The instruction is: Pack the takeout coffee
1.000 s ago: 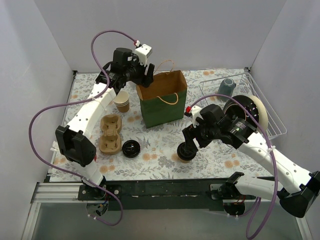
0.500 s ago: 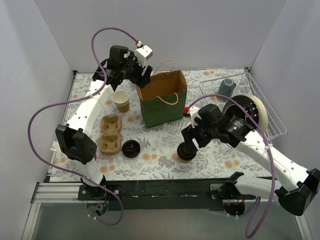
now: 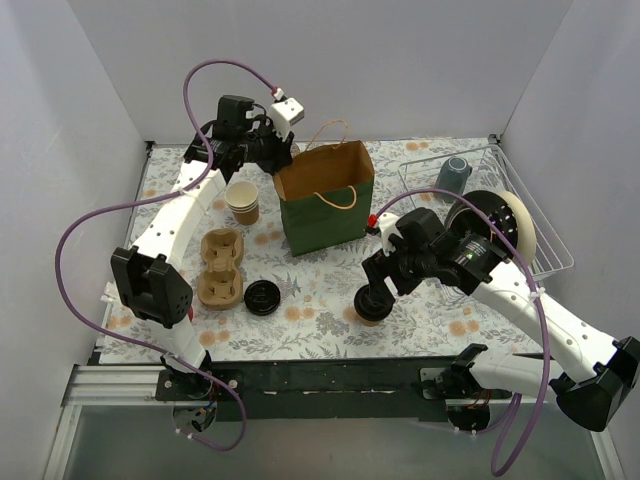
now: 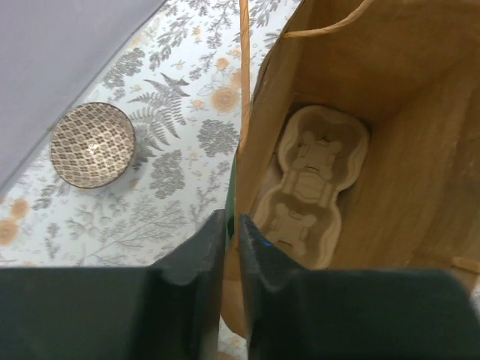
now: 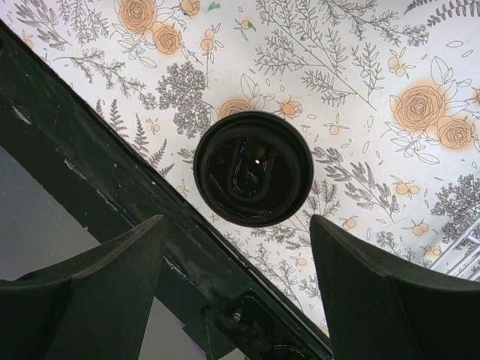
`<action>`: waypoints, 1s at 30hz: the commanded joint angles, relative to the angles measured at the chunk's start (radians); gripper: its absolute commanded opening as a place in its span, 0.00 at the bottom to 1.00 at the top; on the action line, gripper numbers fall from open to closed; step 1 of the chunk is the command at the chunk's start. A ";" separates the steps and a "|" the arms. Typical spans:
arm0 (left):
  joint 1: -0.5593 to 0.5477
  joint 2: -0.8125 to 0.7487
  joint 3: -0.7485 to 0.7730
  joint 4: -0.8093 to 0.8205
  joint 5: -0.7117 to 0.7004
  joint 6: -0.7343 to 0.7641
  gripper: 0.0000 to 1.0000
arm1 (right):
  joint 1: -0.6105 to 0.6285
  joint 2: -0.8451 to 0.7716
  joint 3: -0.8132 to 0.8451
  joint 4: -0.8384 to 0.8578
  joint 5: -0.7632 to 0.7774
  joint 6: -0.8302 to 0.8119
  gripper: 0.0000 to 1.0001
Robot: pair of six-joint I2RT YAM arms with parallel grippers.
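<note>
The takeout coffee [image 3: 368, 312], a tan cup with a black sip lid [image 5: 253, 178], stands on the floral mat near the front edge. My right gripper [image 3: 374, 292] is open just above it. In the right wrist view the gripper [image 5: 238, 219] has one finger on each side of the lid, not touching. The green paper bag [image 3: 326, 208] stands open at mid-table. My left gripper [image 3: 281, 158] is shut on its left rim. In the left wrist view the gripper [image 4: 231, 223] pinches the green bag edge [image 4: 232, 196]. A pulp cup carrier [image 4: 309, 187] lies in the bag.
A spare black lid [image 3: 262, 298], a second pulp carrier [image 3: 220, 268] and stacked paper cups [image 3: 243, 203] sit left of the bag. A wire rack [image 3: 540, 235] at the right holds a grey-blue mug [image 3: 456, 172]. A patterned bowl [image 4: 92, 144] sits beside the bag.
My left gripper has just closed on the bag's rim. The right gripper and the coffee stay almost still.
</note>
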 commanded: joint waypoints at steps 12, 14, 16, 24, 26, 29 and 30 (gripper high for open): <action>-0.052 -0.081 -0.064 0.067 0.007 -0.006 0.00 | 0.004 0.015 -0.096 0.112 0.023 0.004 0.89; -0.062 -0.088 -0.069 0.068 -0.001 0.001 0.00 | 0.004 0.043 -0.097 0.129 0.021 0.010 0.88; -0.069 -0.094 -0.078 0.074 -0.002 -0.003 0.00 | 0.004 0.063 -0.103 0.132 0.029 0.022 0.87; -0.077 -0.113 -0.127 0.084 -0.005 -0.011 0.00 | 0.024 0.121 -0.086 0.149 0.075 0.051 0.86; -0.077 -0.117 -0.133 0.088 -0.008 -0.009 0.00 | 0.027 0.126 -0.090 0.149 0.078 0.054 0.87; -0.077 -0.119 -0.132 0.093 -0.018 -0.005 0.00 | 0.038 0.121 -0.103 0.160 0.080 0.067 0.87; -0.077 -0.121 -0.130 0.094 -0.022 -0.005 0.00 | 0.040 0.121 -0.108 0.163 0.081 0.068 0.87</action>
